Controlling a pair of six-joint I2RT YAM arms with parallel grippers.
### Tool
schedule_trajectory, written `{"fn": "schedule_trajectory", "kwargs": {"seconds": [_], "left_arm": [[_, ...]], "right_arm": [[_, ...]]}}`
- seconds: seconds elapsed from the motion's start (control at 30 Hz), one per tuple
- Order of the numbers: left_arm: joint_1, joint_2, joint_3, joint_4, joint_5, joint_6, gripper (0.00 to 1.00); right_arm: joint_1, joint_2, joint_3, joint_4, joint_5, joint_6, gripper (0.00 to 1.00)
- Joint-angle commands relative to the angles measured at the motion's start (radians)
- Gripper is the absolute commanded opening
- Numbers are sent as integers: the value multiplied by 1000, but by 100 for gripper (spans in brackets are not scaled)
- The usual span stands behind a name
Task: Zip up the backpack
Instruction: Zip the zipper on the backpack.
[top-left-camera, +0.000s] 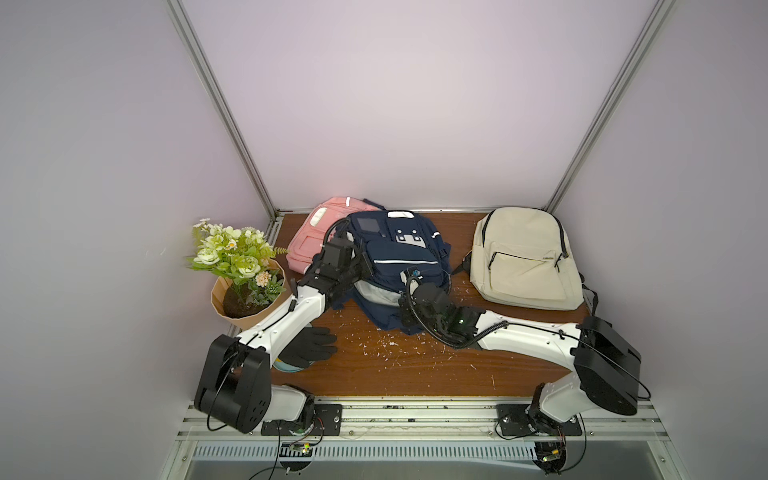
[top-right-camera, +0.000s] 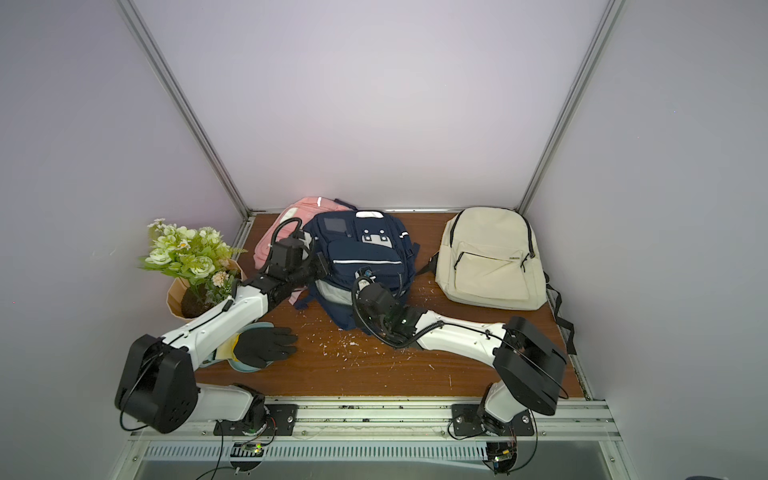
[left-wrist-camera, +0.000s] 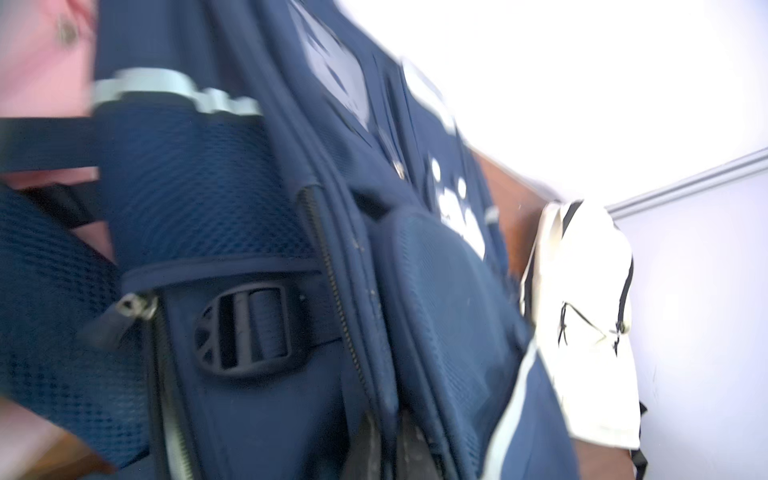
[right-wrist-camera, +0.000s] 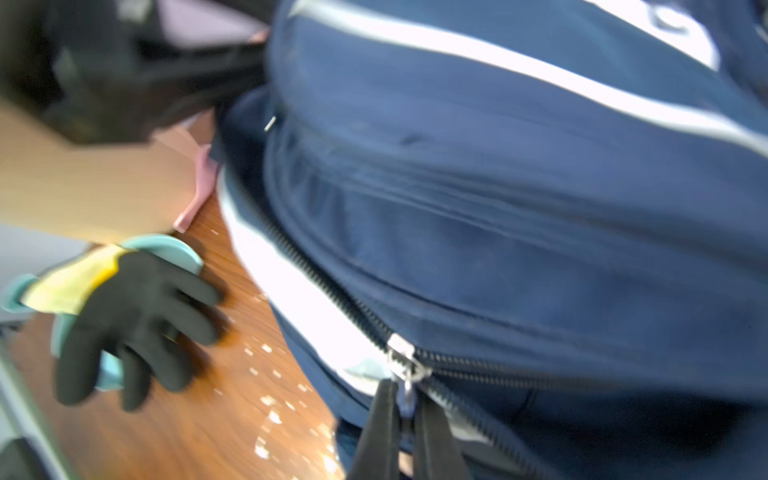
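The navy backpack (top-left-camera: 399, 257) lay on the wooden table (top-left-camera: 415, 374), toward 12 o'clock from its middle. At the 5 o'clock edge of the bag, the right gripper (right-wrist-camera: 406, 409) had its jaws pressed together on the zipper pull (right-wrist-camera: 408, 388). At 9 o'clock the left gripper (left-wrist-camera: 388, 449) was closed too, and it pinched a fold of the side fabric.

Brown wooden table (top-left-camera: 415, 374), with white flecks (top-left-camera: 386, 343) scattered across the middle. Far right: cream fabric backpack (top-left-camera: 525, 257), lying flat, dark zips. Far left: pink fabric backpack (top-left-camera: 316, 237), partly covered. Left edge: tan faceted paper pot (top-left-camera: 259, 316) holding white-green flowers (top-left-camera: 232, 253). Beside it: black knit glove (top-left-camera: 309, 347) with a yellow cuff, lying on a pale teal plate (top-right-camera: 249, 366).
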Motion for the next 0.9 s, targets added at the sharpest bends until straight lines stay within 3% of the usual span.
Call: {"fn": "schedule_trajectory", "kwargs": {"seconds": [0.0, 0.1, 0.3, 0.43, 0.67, 0.87], "left_arm": [[40, 16, 47, 96, -91, 37, 7], [40, -36, -32, 92, -93, 22, 33], [40, -169, -232, 64, -62, -10, 56], [40, -216, -334, 99, -3, -42, 65], [18, -197, -380, 162, 71, -42, 58], [3, -183, -382, 163, 69, -42, 31]], "right_arm": [[56, 69, 99, 32, -99, 25, 0], [58, 153, 195, 16, -109, 30, 0], [58, 255, 294, -8, -128, 41, 0], [58, 274, 299, -3, -136, 48, 0], [58, 275, 285, 15, -149, 48, 0], [58, 277, 283, -1, -133, 50, 0]]}}
